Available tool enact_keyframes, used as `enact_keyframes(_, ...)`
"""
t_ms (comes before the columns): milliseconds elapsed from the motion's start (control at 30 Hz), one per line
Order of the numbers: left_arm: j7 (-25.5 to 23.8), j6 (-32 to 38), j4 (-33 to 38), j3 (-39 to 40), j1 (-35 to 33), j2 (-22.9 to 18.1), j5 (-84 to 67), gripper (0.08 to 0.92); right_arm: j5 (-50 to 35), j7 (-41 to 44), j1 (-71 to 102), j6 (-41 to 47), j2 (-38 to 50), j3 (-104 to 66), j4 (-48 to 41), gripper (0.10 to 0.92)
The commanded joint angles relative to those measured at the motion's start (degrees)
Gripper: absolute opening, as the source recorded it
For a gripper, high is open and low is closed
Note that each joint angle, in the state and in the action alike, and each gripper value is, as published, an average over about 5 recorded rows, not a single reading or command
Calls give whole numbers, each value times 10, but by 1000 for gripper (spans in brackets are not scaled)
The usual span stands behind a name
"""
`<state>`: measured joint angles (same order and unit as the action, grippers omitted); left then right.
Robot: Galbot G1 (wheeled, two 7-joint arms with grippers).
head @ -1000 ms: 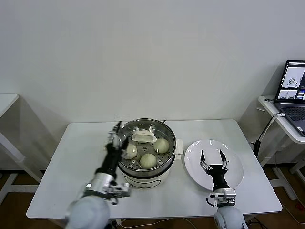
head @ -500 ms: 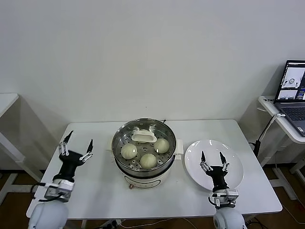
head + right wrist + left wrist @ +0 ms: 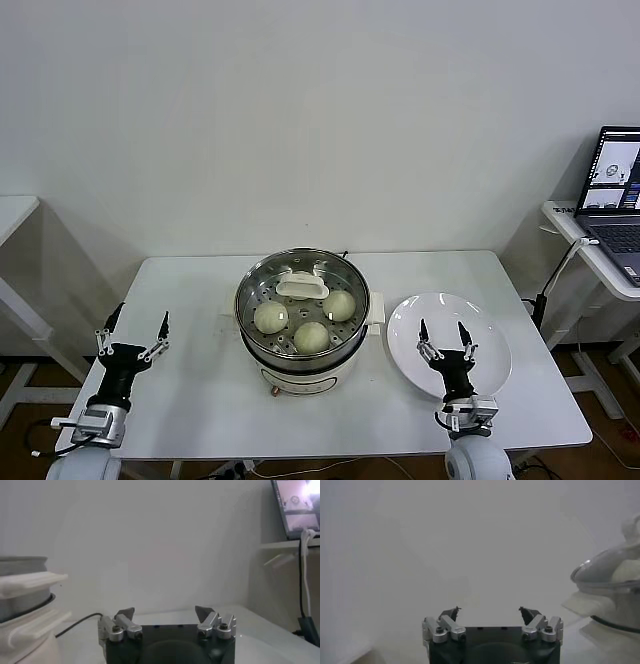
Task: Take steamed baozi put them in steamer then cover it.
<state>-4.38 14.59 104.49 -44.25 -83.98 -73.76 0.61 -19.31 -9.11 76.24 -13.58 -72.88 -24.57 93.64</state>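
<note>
The steamer (image 3: 248, 335) stands mid-table on its white base. The clear glass cover sits on it, its white handle (image 3: 302, 286) on top. Three baozi (image 3: 271, 317) (image 3: 311, 337) (image 3: 339, 304) show through the glass; a fourth is hidden, if present. My left gripper (image 3: 132, 332) is open and empty at the table's left front edge, well apart from the pot. My right gripper (image 3: 441, 335) is open and empty over the white plate. The left wrist view shows the left gripper (image 3: 490, 611) open, with the covered steamer (image 3: 610, 570) off to the side. The right wrist view shows the right gripper (image 3: 165, 612) open beside the steamer (image 3: 22, 587).
An empty white plate (image 3: 490, 345) lies right of the steamer. A laptop (image 3: 615, 190) sits on a side table at the far right, also in the right wrist view (image 3: 295, 505). A cord (image 3: 80, 622) runs from the steamer's base.
My left arm has pulled back from the steamer's left rim to the table's left front edge. The right gripper has stayed over the plate.
</note>
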Motion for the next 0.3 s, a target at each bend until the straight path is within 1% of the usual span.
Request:
enact_keyframes(33,-8,43,-30,-20,-11,-2,-58,823,10,1,-2,15,-4,1,1,823)
enact_keyframes(300,-10,41,-31,-19,-12,-1,-50,823,27,3,3,11,-4,1,-5,823)
